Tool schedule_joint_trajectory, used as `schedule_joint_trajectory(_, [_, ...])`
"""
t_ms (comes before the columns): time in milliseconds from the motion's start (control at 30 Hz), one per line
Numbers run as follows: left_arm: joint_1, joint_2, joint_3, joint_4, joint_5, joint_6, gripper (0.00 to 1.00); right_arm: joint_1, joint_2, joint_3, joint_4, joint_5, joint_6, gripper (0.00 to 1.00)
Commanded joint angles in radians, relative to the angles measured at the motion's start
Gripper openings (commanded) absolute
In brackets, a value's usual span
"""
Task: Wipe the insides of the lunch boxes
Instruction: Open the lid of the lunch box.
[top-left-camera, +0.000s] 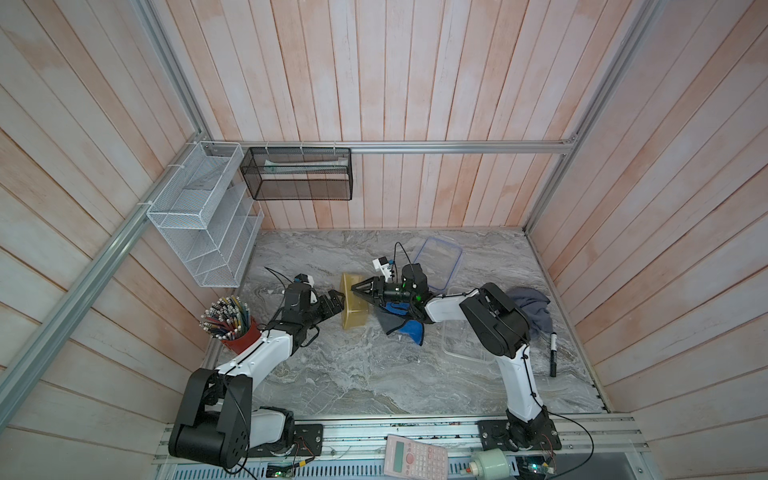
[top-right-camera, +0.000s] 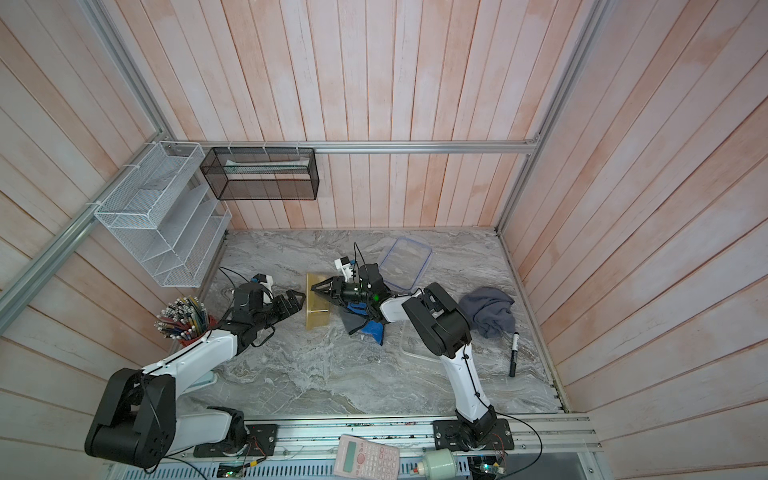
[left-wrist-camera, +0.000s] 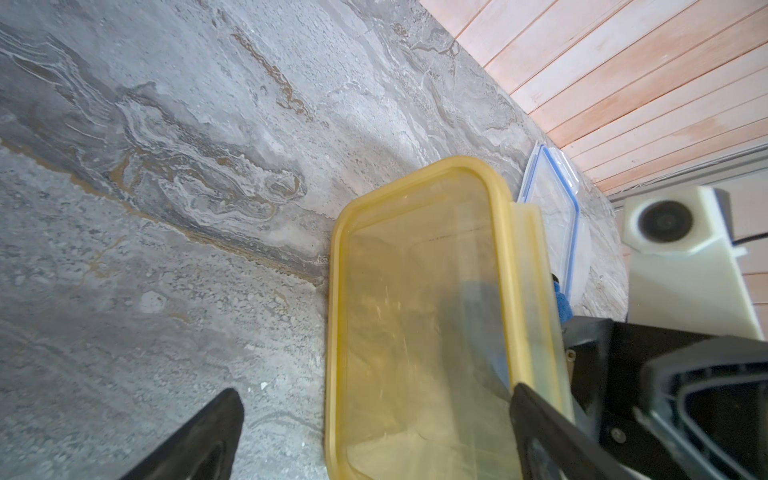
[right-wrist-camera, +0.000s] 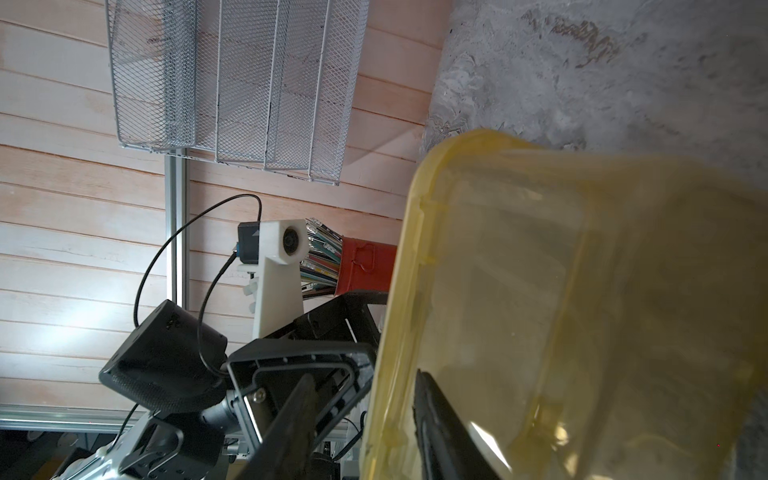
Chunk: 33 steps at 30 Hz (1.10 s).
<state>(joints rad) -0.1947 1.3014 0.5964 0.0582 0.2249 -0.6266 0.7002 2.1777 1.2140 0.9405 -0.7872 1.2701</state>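
- Your yellow lunch box (top-left-camera: 353, 316) stands on its side, 9 o'clock of table (top-left-camera: 353, 374) centre.
- Left gripper (top-left-camera: 337, 301), at its 9 o'clock, gapes wide and grips nothing.
- Right gripper (top-left-camera: 358, 291), from 3 o'clock, straddles its wall half-open; you can't tell whether it pinches.
- Clear lunch box (top-left-camera: 457, 347) lies at 4 o'clock.

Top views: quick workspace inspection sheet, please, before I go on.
Surface: marble tabletop, no spill seen.
Job's things: yellow lunch box tilted up between the grippers; clear lunch box partly under right arm; blue-rimmed lid flat, apart.
Clutter: blue cloth beside yellow lunch box; grey cloth; marker; pencil cup; calculator on front rail.
Grippers: left gripper open beside that box; right gripper half-open astride its wall.
Cables: wrist-camera leads loop clear of the boxes.
Surroundings: white mesh rack, black mesh basket on plank walls.
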Motion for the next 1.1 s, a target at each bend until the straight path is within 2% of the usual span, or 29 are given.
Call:
schedule_joint_trajectory(0, [-0.036, -0.050, 0.007, 0.001, -0.010, -0.003, 1.00, 0.001, -0.014, -0.031, -0.065, 0.019, -0.044, 0.46])
schedule_joint_trajectory(300, [-0.062, -0.110, 0.049, -0.050, -0.020, 0.033, 1.00, -0.010, -0.066, -0.065, -0.059, 0.065, -0.062, 0.58])
schedule_joint_trajectory(733, [-0.090, 0.060, 0.169, -0.201, -0.098, 0.043, 0.95, -0.016, -0.098, -0.080, -0.179, 0.115, -0.137, 0.59])
schedule_joint_trajectory(1067, [-0.091, 0.017, 0.145, -0.199, -0.130, 0.036, 0.92, -0.001, -0.086, -0.027, -0.297, 0.121, -0.206, 0.59])
